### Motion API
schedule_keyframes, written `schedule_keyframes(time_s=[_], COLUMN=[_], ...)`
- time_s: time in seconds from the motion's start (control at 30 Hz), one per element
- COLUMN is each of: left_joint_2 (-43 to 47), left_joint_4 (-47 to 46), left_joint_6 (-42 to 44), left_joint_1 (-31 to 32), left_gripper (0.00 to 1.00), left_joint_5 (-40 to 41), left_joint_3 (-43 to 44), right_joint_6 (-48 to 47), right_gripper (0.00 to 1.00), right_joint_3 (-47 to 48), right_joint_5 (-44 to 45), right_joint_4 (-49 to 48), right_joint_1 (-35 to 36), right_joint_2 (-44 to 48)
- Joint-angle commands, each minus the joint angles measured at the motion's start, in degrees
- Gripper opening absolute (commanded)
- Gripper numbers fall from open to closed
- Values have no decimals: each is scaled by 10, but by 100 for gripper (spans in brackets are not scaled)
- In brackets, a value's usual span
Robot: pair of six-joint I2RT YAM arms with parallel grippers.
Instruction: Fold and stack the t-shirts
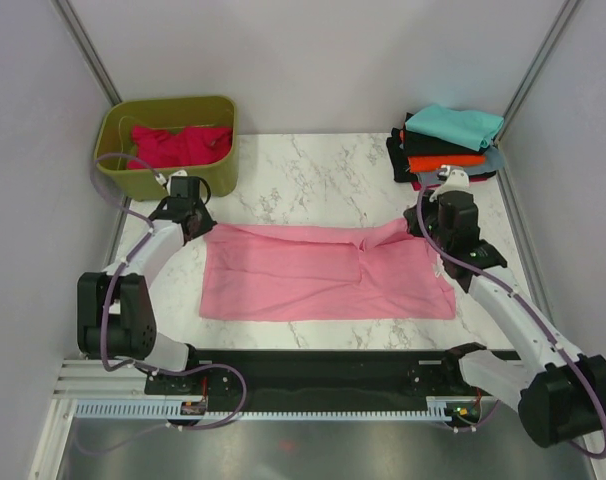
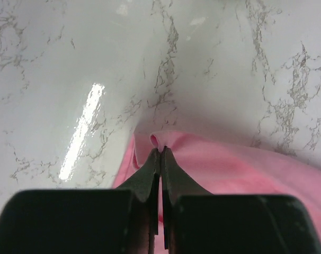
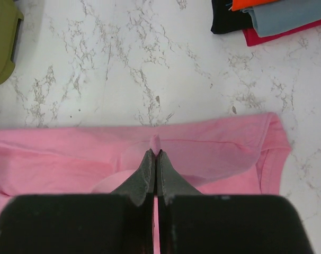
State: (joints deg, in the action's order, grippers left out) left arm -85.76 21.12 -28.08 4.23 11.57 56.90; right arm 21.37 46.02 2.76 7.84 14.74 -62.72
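Note:
The light pink t-shirt (image 1: pixel 323 272) lies spread flat across the middle of the marble table. My left gripper (image 1: pixel 190 222) is shut on its far left corner; a pinch of pink cloth (image 2: pixel 159 141) pokes out between the fingertips. My right gripper (image 1: pixel 445 222) is shut on its far right edge, with a small fold of pink cloth (image 3: pixel 155 143) between the tips. A crimson t-shirt (image 1: pixel 178 145) lies in the olive-green tub. Folded teal (image 1: pixel 455 123), orange (image 1: pixel 443 160), black (image 1: pixel 398 155) and grey-blue (image 3: pixel 287 16) shirts are stacked at the far right.
The olive-green plastic tub (image 1: pixel 163 178) stands at the far left corner, close behind my left gripper. The folded stack sits just behind my right gripper. White walls enclose the table on the left, back and right.

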Motion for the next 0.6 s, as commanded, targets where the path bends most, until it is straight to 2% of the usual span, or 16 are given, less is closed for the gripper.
schedule_keyframes(time_s=[0.0, 0.33, 0.57], left_joint_2=[45, 66, 88], left_joint_4=[-46, -86, -90], left_joint_6=[-8, -26, -25], left_joint_1=[-2, -1, -1], left_gripper=[2, 2, 2], left_joint_5=[21, 14, 17], left_joint_3=[-28, -78, -102], right_joint_6=[12, 32, 54], right_gripper=[0, 0, 0], right_joint_3=[-34, -116, -131], right_joint_5=[16, 25, 73], right_joint_4=[10, 55, 82], right_joint_1=[-2, -2, -2], right_joint_2=[51, 167, 222])
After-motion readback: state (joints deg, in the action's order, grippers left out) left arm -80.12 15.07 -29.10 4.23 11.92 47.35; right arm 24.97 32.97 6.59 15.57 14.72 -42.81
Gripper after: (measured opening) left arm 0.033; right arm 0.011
